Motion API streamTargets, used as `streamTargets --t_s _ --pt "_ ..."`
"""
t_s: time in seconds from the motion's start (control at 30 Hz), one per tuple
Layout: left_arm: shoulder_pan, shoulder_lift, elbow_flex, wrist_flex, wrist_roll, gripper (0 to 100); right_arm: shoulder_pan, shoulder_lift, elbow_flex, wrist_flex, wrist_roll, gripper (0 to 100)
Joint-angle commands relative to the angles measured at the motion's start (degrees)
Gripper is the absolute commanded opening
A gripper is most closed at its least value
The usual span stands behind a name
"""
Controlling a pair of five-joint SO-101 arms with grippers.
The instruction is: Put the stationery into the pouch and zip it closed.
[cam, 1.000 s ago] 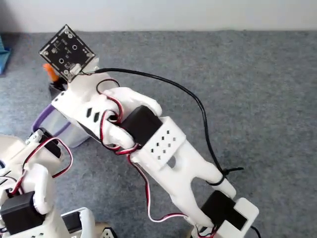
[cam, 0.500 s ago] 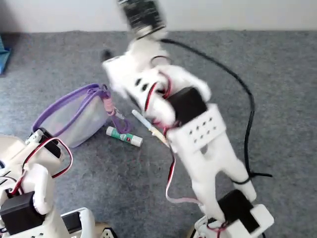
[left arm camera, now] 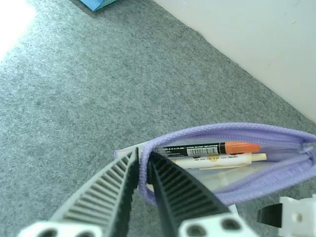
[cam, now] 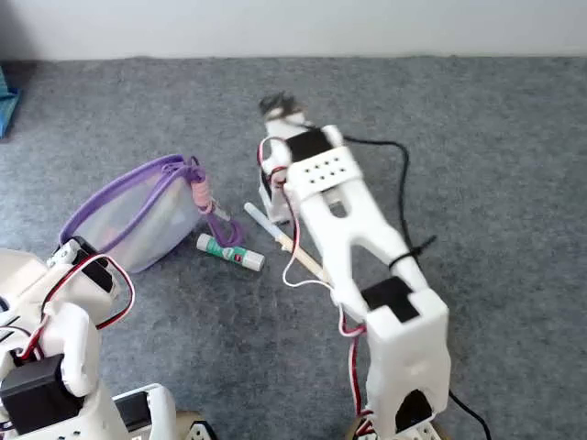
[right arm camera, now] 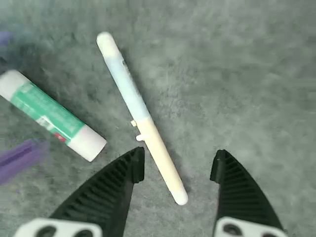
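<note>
A purple-rimmed clear pouch (cam: 138, 215) lies open on the grey carpet. My left gripper (left arm camera: 143, 165) is shut on its rim (left arm camera: 148, 148), at the corner nearest the left arm (cam: 64, 321). Inside lie a black marker with an orange cap (left arm camera: 207, 148) and a cream pen (left arm camera: 217, 159). A green and white glue stick (cam: 229, 252) (right arm camera: 49, 116) and a pale blue and cream pen (cam: 280, 238) (right arm camera: 140, 116) rest on the carpet beside the pouch mouth. My right gripper (right arm camera: 178, 160) is open just above the pen's cream end, fingers on either side of it.
The right arm (cam: 339, 211) stretches over the middle of the carpet and covers part of the pen. A purple zip pull (right arm camera: 19, 158) lies by the glue stick. A blue object (cam: 5, 105) sits at the far left edge. A white wall bounds the back.
The right arm has swung back from above the pouch and come down over the loose pen, uncovering the pouch, glue stick and pen. The left arm has stayed still.
</note>
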Motion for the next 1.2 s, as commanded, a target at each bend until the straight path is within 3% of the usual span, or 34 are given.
streamTargets --t_s 0.0,0.43,0.57,0.77,0.83,1.17 --pt "-0.09 0.97 0.22 -0.09 0.62 1 -2.77 3.12 -5.71 -0.66 2.02 22.7" --pt "-0.09 0.97 -0.04 -0.09 0.62 1 -4.62 27.12 -30.68 -2.95 2.37 22.6" --pt "-0.09 0.97 -0.04 -0.09 0.62 1 -4.35 34.77 -39.12 1.01 2.46 22.2" --pt "-0.09 0.97 0.04 -0.09 0.62 1 -2.95 42.07 -51.34 10.59 2.46 0.2" --pt "-0.09 0.97 0.04 -0.09 0.62 1 -2.24 43.30 -55.65 13.23 2.46 4.0" --pt "-0.35 0.97 -0.04 -0.09 0.62 1 0.75 41.19 -66.90 17.98 2.37 0.8"
